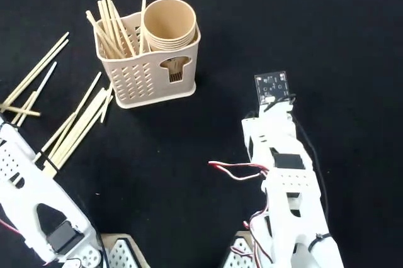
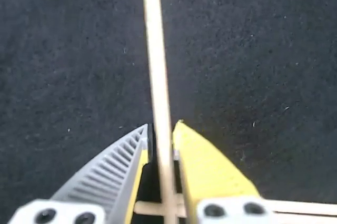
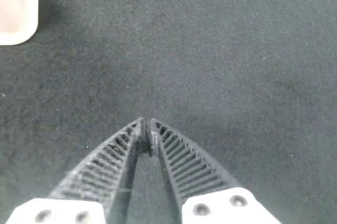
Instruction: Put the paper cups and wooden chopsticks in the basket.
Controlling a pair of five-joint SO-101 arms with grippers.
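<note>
A beige slotted basket stands at the back left of the black table. It holds a stack of paper cups and several wooden chopsticks. More chopsticks lie loose on the cloth left of the basket. My left gripper is closing on one chopstick, which runs out ahead between the grey and yellow fingers. In the high view the left gripper is out of sight past the left edge. My right gripper is shut on nothing, low over bare cloth.
The right arm stretches up the middle right of the table, right of the basket, whose corner shows in the right wrist view. Further loose chopsticks lie at the far left edge. The black cloth covers the table.
</note>
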